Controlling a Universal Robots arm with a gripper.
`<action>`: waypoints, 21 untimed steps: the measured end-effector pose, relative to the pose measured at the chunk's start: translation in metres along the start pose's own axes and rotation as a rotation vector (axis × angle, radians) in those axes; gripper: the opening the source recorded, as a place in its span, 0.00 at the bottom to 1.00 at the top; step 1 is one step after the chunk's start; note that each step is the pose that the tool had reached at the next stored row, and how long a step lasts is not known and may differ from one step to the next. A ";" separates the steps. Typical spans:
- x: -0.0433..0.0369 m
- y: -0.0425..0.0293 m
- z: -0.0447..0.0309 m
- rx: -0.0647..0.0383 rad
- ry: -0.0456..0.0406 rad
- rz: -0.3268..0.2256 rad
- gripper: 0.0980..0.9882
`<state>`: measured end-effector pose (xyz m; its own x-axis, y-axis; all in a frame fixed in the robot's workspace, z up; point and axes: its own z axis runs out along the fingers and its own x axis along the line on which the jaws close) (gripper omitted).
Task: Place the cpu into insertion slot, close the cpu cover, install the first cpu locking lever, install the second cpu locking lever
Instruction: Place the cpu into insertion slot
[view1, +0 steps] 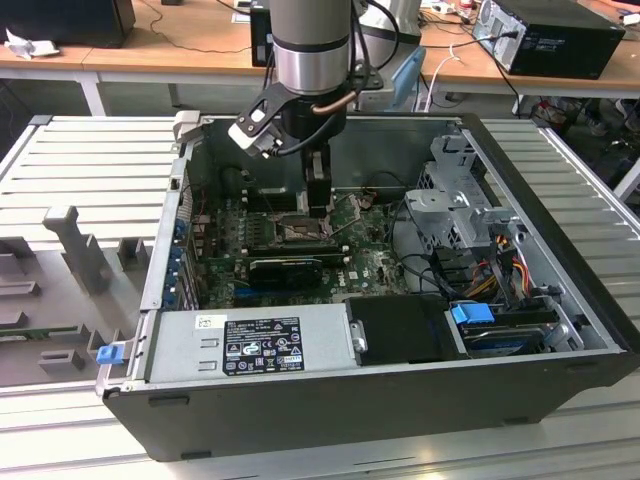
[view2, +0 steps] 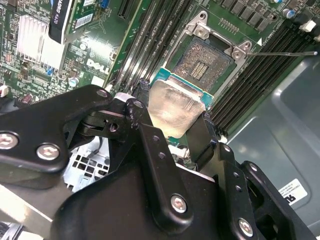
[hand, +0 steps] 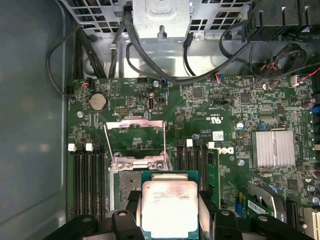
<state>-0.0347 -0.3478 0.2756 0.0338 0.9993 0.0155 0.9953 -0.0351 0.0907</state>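
Status: your black two-finger gripper (view1: 318, 200) is pinching the flat square silver-topped cpu (view2: 175, 107) by two opposite edges, one black finger (view2: 142, 107) on each side. You get the same hold in the first wrist view.

Take the open dark tower case (view1: 380, 405) as the dial in the exterior view. The gripper is down inside at about 11 o'clock, the grey power supply box (view1: 250, 340) is at 7 and the metal drive cage (view1: 455, 195) at 2.

The cpu is over the dark squarish metal-rimmed insertion slot (view2: 202, 62) in the green motherboard (hand: 210, 107), overlapping one side of it. The rest of the contact field is bare, so it's not seated. Can't tell if the chip is touching the slot rim.

The metal frame cover (hand: 135, 137) is swung open, lying just beside the slot. A thin wire locking lever (view2: 285, 53) stands free, unlatched, above the long black memory slots (hand: 90, 175) that flank the slot. The finned silver heatsink (hand: 273, 148) is well apart from the gripper.
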 end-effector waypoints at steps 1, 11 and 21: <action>0.0000 0.0000 0.0005 0.000 0.0000 0.000 0.50; 0.0004 -0.0012 0.0132 0.001 0.0028 0.000 0.50; 0.0010 -0.0017 0.0178 0.001 0.0028 0.000 0.50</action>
<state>-0.0347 -0.3466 0.2578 0.0334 0.9993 0.0183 0.9954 -0.0349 0.0895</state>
